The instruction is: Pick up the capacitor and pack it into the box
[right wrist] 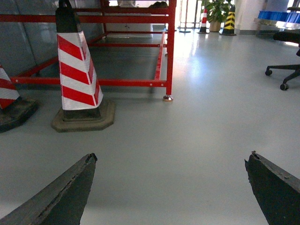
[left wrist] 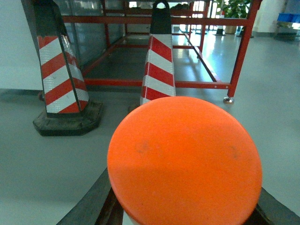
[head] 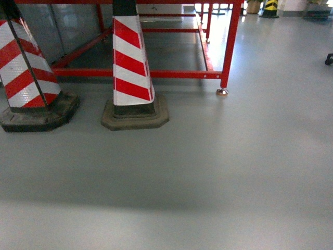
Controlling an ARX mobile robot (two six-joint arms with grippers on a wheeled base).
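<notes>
One capacitor (left wrist: 184, 161) sits clamped between the left claw's (left wrist: 185, 206) fingers. Right claw (right wrist: 171, 187) gapes wide, holding nothing, above grey floor (head: 218, 172) near striped cones (head: 131, 65).

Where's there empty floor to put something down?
Bare grey floor spreads in front of the two striped cones and right of the red frame's leg. It is crowded at the upper left, where the cones stand close against the red frame.

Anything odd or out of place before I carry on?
No box is close by, only grey floor, striped cones and a red frame. The left hand holds the orange capacitor; the right hand is open, empty.
</notes>
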